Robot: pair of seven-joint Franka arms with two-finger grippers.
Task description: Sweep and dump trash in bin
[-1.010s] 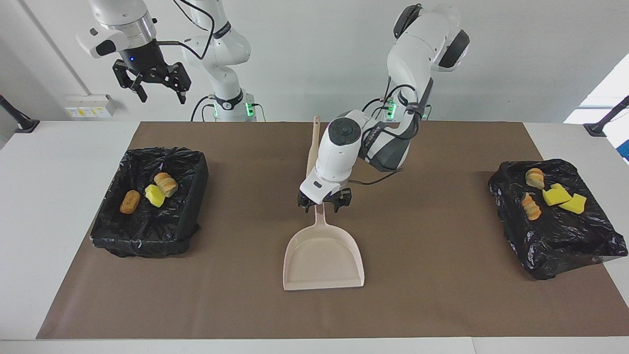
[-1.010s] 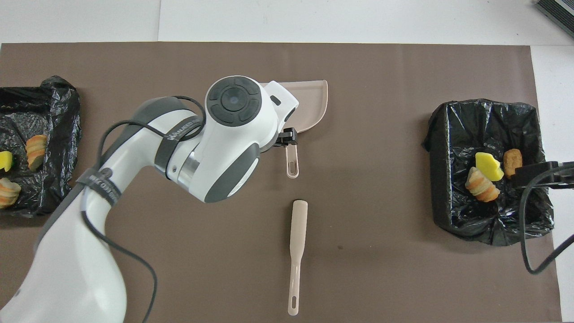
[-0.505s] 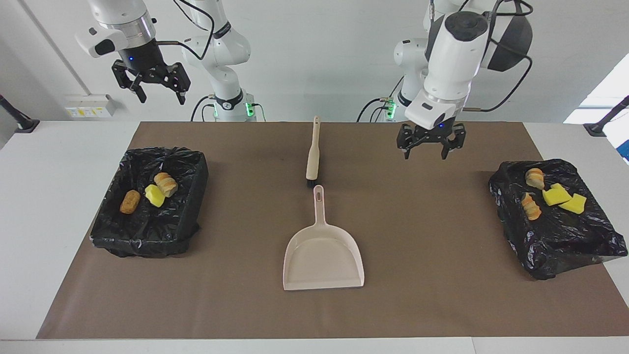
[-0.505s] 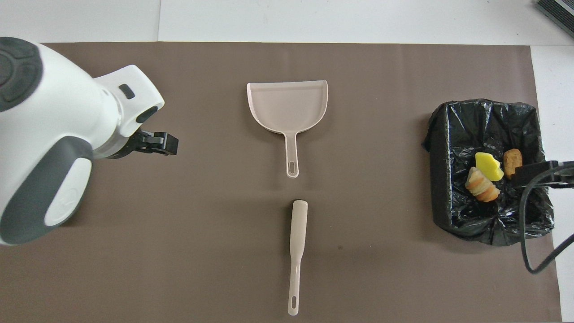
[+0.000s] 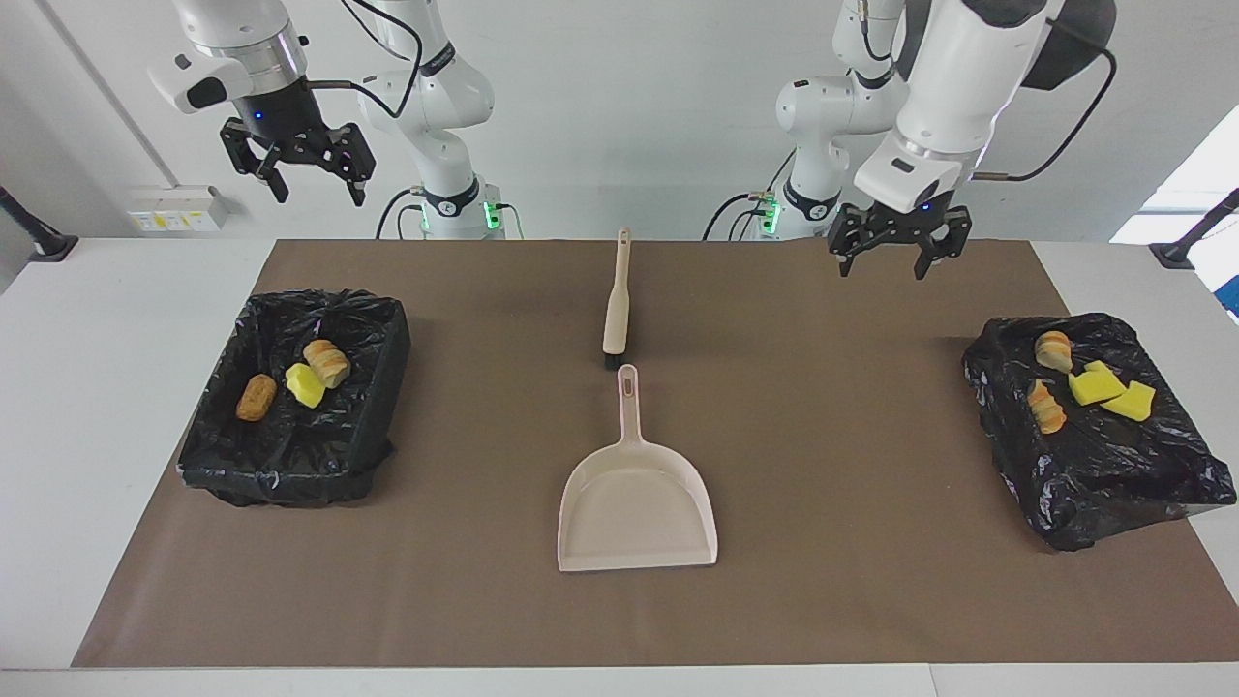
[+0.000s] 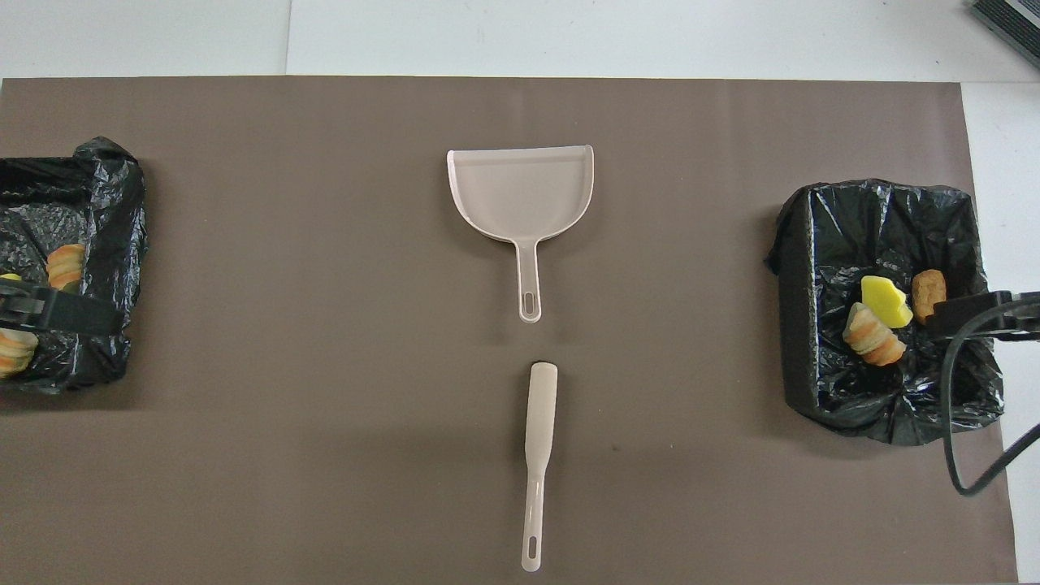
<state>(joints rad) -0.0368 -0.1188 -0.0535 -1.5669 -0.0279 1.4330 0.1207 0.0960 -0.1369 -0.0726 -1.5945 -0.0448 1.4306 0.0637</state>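
In the facing view, the left gripper [image 5: 897,254] hangs with its fingers spread and empty above the mat's edge toward the left arm's end, and the right gripper [image 5: 298,165] hangs likewise open and empty, high above the right arm's end of the table. All the trash sits in lined bins: three pieces [image 5: 292,379] in the bin [image 5: 290,465] at the right arm's end, four pieces [image 5: 1082,384] on the bin [image 5: 1113,484] at the left arm's end. That second bin looks the risky one: its liner seems to bulge up and the pieces ride near the top, so a low pass of an arm might knock one onto the mat. The dustpan [image 5: 637,499] lies empty at mid-table, with the brush [image 5: 616,305] just nearer the robots, the two almost end to end; a grasp at one handle could nudge the other. In the overhead view, only dark tips show over each bin, the left gripper [image 6: 49,313] over its trash [image 6: 65,264] and the right gripper [image 6: 971,317] beside the pieces [image 6: 884,302], with a cable looping high over that bin's [image 6: 877,406] rim. That loop hangs well above the liner. The dustpan [image 6: 520,191] and brush [image 6: 539,422] lie free on the mat [image 6: 244,447], and no loose scrap shows on it.
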